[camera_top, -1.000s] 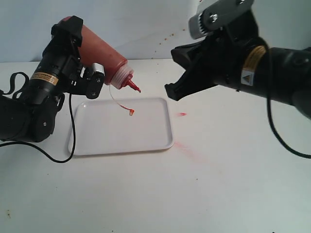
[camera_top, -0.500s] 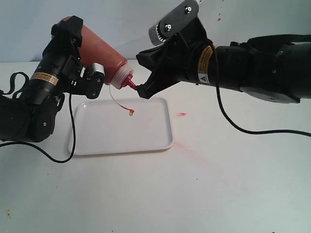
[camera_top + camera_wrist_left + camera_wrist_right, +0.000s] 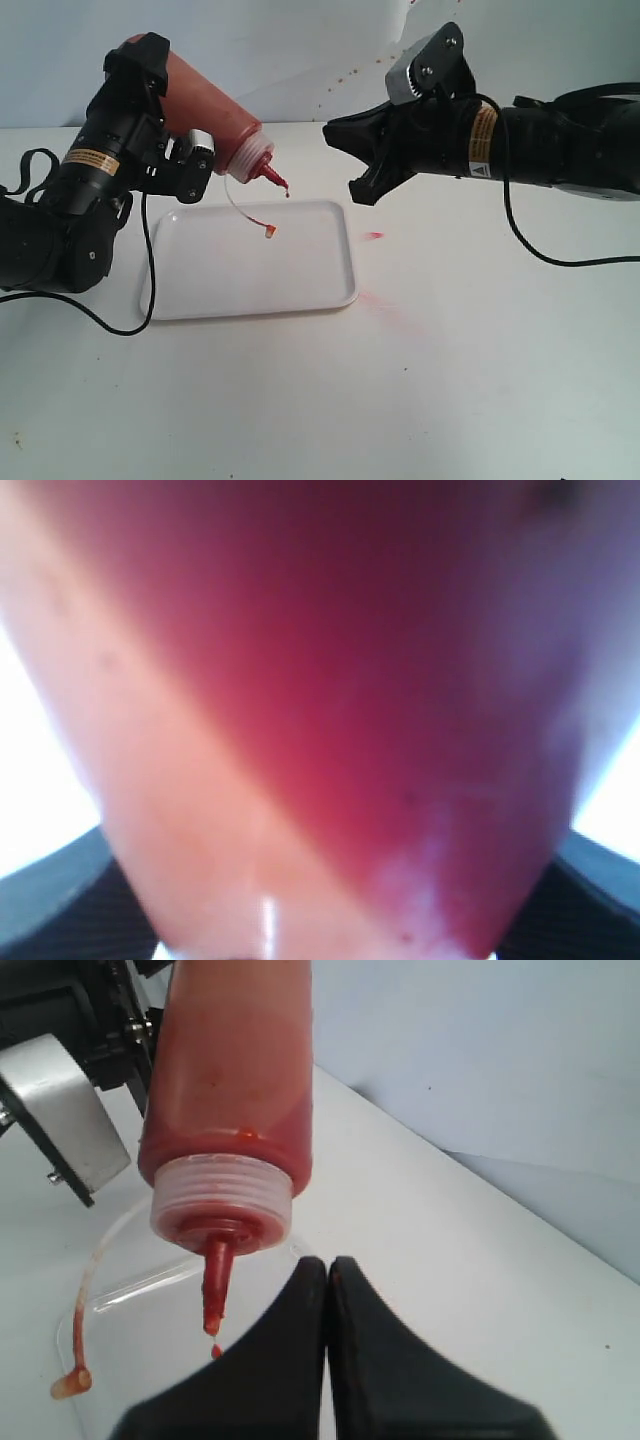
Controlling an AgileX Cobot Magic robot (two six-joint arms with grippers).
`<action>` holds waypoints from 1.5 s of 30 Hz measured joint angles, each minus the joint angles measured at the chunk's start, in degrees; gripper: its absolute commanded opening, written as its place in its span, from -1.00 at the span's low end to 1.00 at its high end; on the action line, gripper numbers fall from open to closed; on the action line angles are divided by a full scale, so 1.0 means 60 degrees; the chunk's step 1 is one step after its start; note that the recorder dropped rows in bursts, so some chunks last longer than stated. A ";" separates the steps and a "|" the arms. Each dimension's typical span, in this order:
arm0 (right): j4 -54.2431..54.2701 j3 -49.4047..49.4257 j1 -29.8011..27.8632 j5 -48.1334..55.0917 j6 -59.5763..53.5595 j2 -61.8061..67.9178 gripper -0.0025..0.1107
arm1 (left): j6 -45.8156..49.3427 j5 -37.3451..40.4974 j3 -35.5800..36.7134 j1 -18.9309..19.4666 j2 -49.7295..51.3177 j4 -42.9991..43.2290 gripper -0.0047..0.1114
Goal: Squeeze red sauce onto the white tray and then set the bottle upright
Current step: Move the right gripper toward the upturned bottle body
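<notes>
My left gripper is shut on the bottle and holds it tilted, base up. Its red nozzle points down over the far edge of the white tray. The bottle's body fills the left wrist view. Red sauce fills the bottle's lower part, and one tiny drop hangs in the air just under the nozzle. The tethered cap dangles over the tray. My right gripper is shut and empty, in the air to the right of the nozzle.
A small red fleck lies on the table right of the tray. A faint pink smear runs from the tray's near right corner. The left arm's black cable loops along the tray's left side.
The right gripper swung in to touch the nozzle tip half a second ago, then drew back to the right. A small drop now falls from the nozzle. The left arm and bottle have stayed still.
</notes>
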 measured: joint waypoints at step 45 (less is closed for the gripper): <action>-0.5587 -0.7101 0.0124 -0.3034 0.8386 0.3018 0.90 | 0.0000 0.0000 0.0000 0.0000 0.0000 0.0248 -0.92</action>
